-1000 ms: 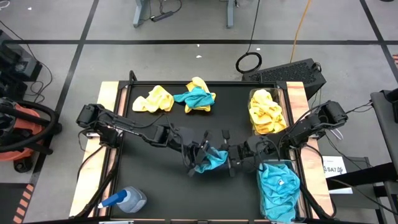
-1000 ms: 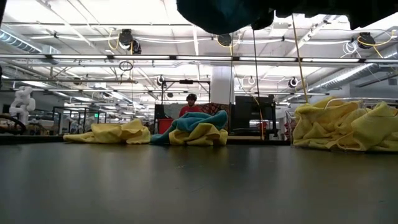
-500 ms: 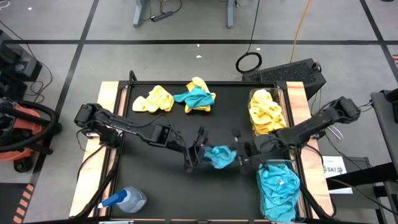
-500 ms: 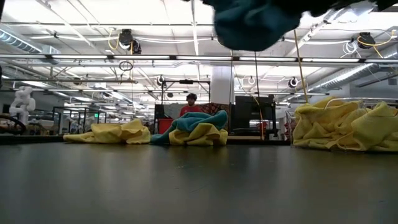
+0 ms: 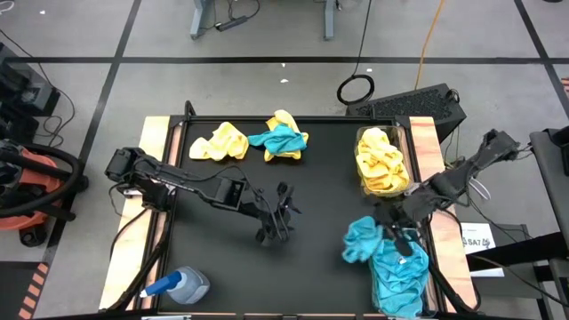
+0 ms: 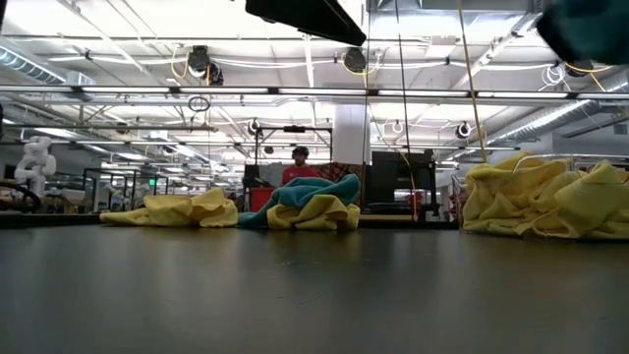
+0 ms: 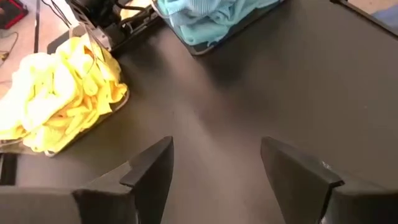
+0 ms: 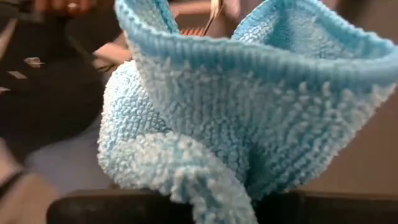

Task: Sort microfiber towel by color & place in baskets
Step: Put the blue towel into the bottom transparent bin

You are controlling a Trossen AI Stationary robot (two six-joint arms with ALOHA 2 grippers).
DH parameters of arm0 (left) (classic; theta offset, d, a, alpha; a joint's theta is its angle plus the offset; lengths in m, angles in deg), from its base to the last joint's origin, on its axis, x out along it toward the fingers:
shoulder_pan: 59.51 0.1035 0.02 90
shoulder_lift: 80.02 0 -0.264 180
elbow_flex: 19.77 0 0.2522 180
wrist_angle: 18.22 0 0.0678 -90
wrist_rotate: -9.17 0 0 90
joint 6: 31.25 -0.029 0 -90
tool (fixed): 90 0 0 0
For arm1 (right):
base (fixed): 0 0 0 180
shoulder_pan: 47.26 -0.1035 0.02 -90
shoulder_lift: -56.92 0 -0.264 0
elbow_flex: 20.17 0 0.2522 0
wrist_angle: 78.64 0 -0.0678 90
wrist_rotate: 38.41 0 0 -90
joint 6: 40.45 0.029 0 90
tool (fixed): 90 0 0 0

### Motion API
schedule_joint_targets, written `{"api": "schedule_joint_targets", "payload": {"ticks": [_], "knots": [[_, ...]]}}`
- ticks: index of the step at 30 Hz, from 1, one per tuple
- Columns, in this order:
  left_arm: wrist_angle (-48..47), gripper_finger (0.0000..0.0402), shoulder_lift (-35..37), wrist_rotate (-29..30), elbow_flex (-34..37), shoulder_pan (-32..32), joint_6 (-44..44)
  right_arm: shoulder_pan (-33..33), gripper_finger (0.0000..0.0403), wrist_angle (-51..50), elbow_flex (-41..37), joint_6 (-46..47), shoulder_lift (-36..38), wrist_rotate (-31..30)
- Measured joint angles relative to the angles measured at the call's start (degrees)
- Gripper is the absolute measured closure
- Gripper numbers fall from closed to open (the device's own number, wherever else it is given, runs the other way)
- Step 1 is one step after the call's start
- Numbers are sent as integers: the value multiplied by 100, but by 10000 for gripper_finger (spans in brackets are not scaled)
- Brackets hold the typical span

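Tabletop [image 5: 222, 267] black and broad, with both arms at work over its middle and right side. Two clear baskets stand along the right edge: the far basket [image 5: 362, 138] heaped with yellow towels [image 5: 380, 164], the near basket [image 5: 430, 286] holding teal towels [image 5: 400, 271]. At the far side lie a loose yellow towel [image 5: 220, 142] and a teal-and-yellow bundle [image 5: 284, 138], both unsorted, with a spray bottle [image 5: 182, 286] at the near left corner. A second ago both arms met over the centre with a teal towel [image 5: 363, 242] between them; the left gripper [image 5: 277, 216] has since let go and hangs over bare tabletop with jaws apart, while the right gripper [image 5: 397, 236] has carried the cloth rightward, jaws clamped on it, to the left rim of the near basket. The handover looks complete, and the towel appears close to being dropped among its own colour.
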Motion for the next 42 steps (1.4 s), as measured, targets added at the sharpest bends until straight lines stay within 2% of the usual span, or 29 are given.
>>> {"api": "schedule_joint_targets", "payload": {"ticks": [7,15,21,29,37,42], "knots": [[14,155,0,0,0,4,146,-522,389,-2091,0,2138,558,319],[-14,155,-37,0,0,6,249,-1002,389,-3076,-2,3370,469,653],[-28,155,-39,-2,0,6,291,-1336,389,-3058,-2,3652,45,736],[86,155,-44,-2,158,29,281,-1649,389,-2891,-2,3656,-951,721],[166,155,-46,-2,343,52,299,-1773,389,-2852,7,3644,-1956,648],[170,155,-46,-2,343,48,302,-1777,373,-2784,24,3633,-2365,492]]}}
